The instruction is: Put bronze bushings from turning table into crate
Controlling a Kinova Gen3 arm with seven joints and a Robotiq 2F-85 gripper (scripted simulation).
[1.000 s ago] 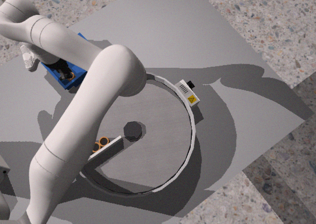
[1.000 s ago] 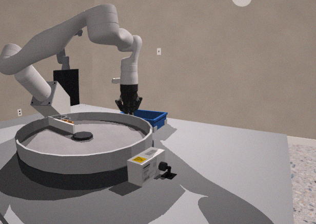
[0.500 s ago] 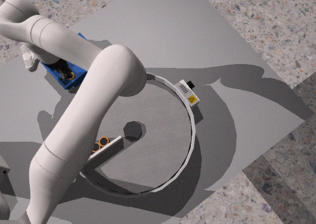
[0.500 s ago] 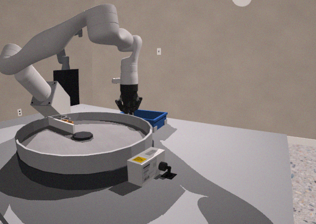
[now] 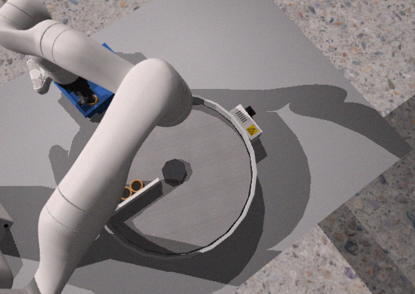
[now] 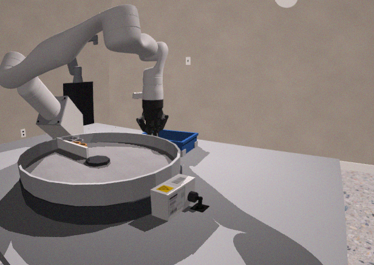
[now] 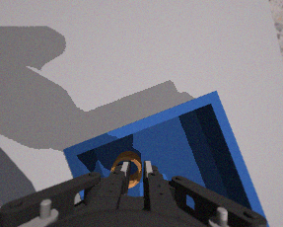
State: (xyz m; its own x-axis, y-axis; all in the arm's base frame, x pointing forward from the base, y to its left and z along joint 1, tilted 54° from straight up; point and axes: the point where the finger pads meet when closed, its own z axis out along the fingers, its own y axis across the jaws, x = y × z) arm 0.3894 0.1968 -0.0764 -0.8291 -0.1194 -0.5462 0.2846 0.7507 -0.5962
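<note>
From above you are seeing two bronze ring bushings (image 5: pixel 136 185) (image 6: pixel 83 144) lying beside the round grey turntable's (image 5: pixel 253 171) (image 6: pixel 91 194) white divider (image 5: pixel 139 193) (image 6: pixel 73 147); outside, your black gripper (image 5: pixel 88 100) (image 6: pixel 155 134) (image 7: pixel 136 169) is hovering, at wrist view narrowly parted, grip uncertain, by a bronze ring (image 5: pixel 96 100) (image 7: pixel 119 158) within the blue crate (image 5: pixel 72 98) (image 6: pixel 189 140) (image 7: pixel 138 120).

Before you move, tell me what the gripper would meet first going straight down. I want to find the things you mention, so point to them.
Likely the bronze bushing (image 5: pixel 97 99) (image 7: pixel 116 159) under one fingertip of the gripper (image 5: pixel 88 101) (image 6: pixel 155 134) (image 7: pixel 136 169), otherwise the floor of the crate (image 5: pixel 75 101) (image 6: pixel 189 143) (image 7: pixel 238 158); the remaining gap is unclear.
</note>
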